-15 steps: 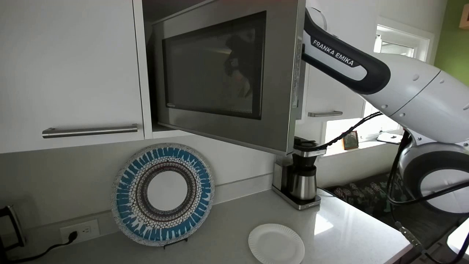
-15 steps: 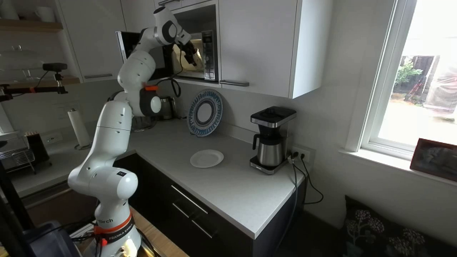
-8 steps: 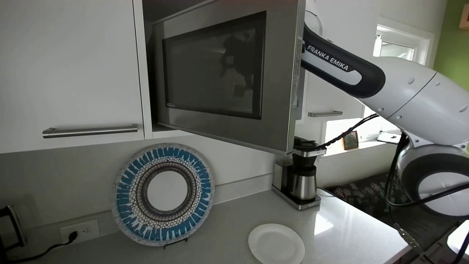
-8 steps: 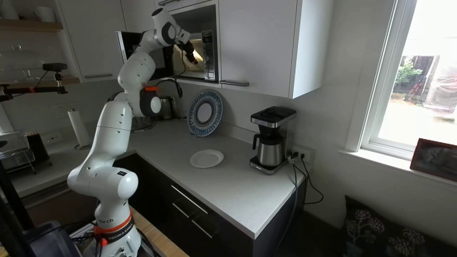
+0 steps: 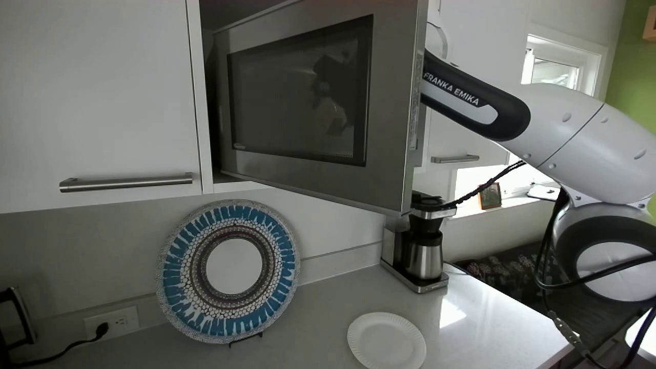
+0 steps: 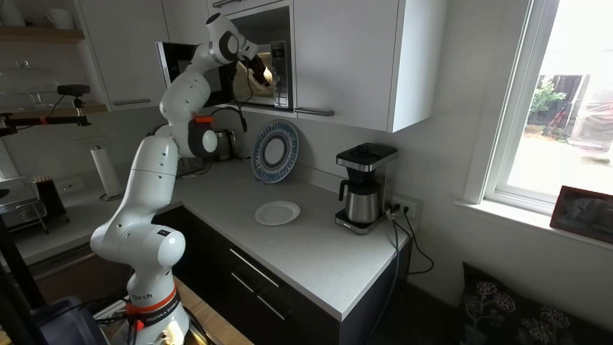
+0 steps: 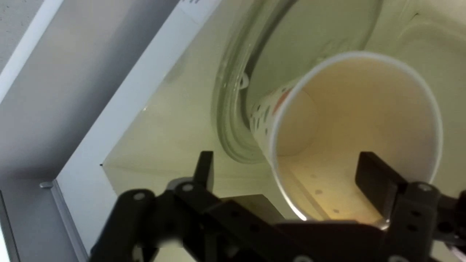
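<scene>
Wrist view: cup (image 7: 346, 127) opens toward us, long axis receding leftward; jaws wide.

Cup (image 7: 346, 120) in microwave (image 6: 281, 76), plate (image 6: 278, 212) below on counter (image 6: 311, 249), left of coffee maker (image 6: 362, 201)

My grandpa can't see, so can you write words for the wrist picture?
A white-rimmed cup, its open top facing the viewer, is inside a microwave, partly hiding a round glass plate. The robot's black gripper is open, one finger overlapping the cup's rim in view; whether they touch is unclear.
</scene>
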Available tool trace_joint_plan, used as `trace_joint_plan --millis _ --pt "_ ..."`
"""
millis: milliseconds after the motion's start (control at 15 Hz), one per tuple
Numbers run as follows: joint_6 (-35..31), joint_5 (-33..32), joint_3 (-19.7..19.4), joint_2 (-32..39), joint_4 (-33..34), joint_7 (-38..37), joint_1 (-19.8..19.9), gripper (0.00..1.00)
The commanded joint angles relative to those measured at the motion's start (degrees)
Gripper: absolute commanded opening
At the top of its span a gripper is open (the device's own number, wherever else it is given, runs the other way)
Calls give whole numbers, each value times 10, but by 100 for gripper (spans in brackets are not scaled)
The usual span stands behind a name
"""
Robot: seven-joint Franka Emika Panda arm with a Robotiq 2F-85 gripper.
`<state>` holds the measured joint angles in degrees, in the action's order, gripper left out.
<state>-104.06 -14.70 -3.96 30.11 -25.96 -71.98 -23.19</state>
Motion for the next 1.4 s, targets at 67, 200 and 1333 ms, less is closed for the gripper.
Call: trace_joint_plan --millis 67,200,1333 --pt "-29 -11 -20 3 11 -41 7 100" --pt "-31 -10 -23 4 11 -60 7 100" --pt "-80 -1 -9 13 13 -104 -2 100"
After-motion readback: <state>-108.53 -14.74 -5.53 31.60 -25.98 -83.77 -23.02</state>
